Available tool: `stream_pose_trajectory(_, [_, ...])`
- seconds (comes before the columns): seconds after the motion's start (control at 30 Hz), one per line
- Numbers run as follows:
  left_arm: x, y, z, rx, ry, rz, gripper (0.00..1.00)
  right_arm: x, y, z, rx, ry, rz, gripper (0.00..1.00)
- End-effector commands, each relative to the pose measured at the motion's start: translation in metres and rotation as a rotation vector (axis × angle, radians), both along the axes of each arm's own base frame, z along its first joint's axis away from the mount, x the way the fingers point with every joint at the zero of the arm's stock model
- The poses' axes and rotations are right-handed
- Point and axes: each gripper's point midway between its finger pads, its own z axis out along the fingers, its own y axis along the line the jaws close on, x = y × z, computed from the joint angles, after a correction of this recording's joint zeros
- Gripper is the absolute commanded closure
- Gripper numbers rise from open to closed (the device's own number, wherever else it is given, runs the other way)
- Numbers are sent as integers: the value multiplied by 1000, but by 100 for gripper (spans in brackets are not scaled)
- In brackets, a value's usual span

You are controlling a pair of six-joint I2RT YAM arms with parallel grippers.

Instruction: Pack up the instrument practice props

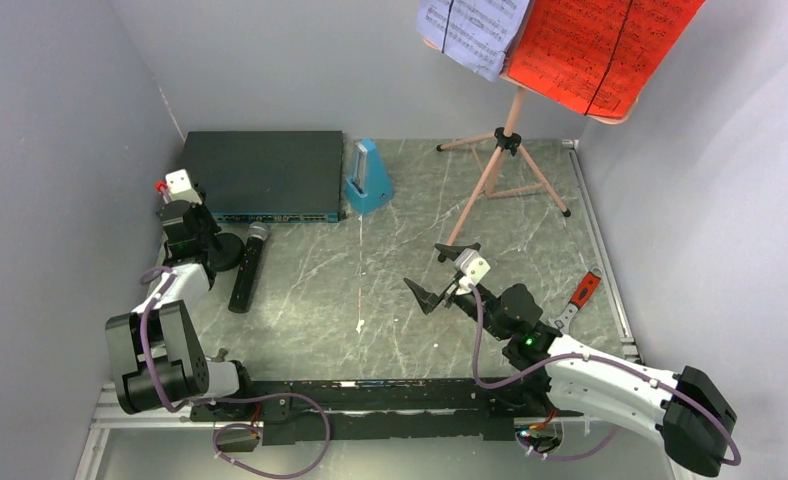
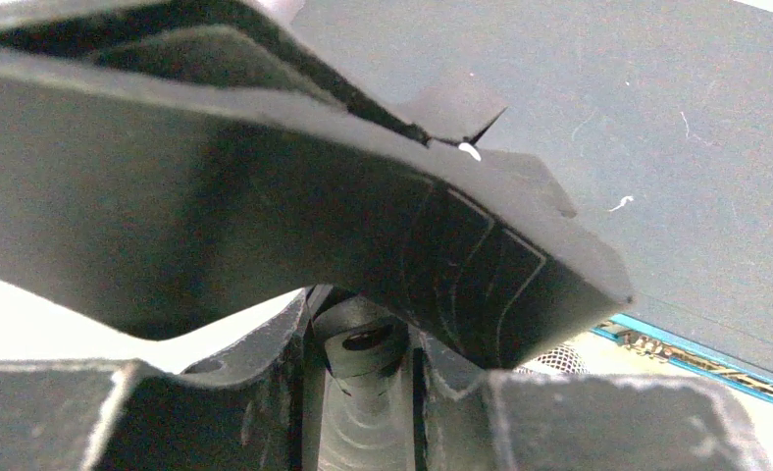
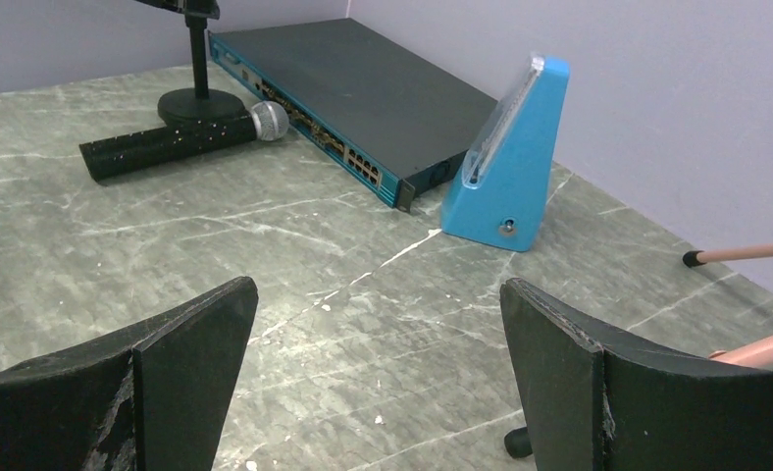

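Observation:
The black microphone (image 1: 248, 268) lies flat on the table, its silver mesh head (image 1: 258, 232) toward the back. It also shows in the right wrist view (image 3: 181, 137). Its round-base stand (image 1: 222, 253) stands beside it. My left gripper (image 1: 190, 240) is slightly open around the stand's pole (image 2: 363, 383), under the black clip (image 2: 363, 226). The blue metronome (image 1: 368, 180) stands by the black box. The pink music stand (image 1: 505, 160) stands back right and holds a lavender sheet (image 1: 475, 30) and a red sheet (image 1: 600, 45). My right gripper (image 1: 438, 273) is open and empty over mid table, facing the metronome (image 3: 510, 167).
The large flat black electronics box (image 1: 265, 170) lies at back left against the wall. A red-handled tool (image 1: 582, 292) lies by the right rail. The pink tripod feet (image 3: 746, 253) reach close to my right gripper. Walls enclose the left, back and right sides.

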Motion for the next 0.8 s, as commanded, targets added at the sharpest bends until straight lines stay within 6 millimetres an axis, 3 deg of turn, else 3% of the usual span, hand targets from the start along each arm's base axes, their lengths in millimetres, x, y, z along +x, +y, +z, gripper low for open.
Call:
stream_pose_trajectory(0.0, [16, -2, 40, 42, -124, -45, 65, 0, -1, 12, 56, -20, -4, 0])
stream_pose_trajectory(0.23, [9, -6, 61, 18, -110, -33, 23, 3, 0, 10, 44, -12, -11, 0])
stream_pose_trajectory(0.37, [-1, -2, 78, -2, -69, 19, 13, 4, 0, 9, 33, -1, -18, 0])
stream_pose_trajectory(0.5, [-21, 13, 95, -12, -67, 164, 9, 5, -1, 8, 19, 18, -28, 0])
stream_pose_trajectory(0.6, [-36, 18, 119, -3, -110, 238, 7, 7, -1, 12, 13, 29, -37, 0])
stream_pose_trajectory(0.77, [-53, 1, 156, 51, -166, 225, 6, 13, -5, 15, -15, 61, -76, 0])
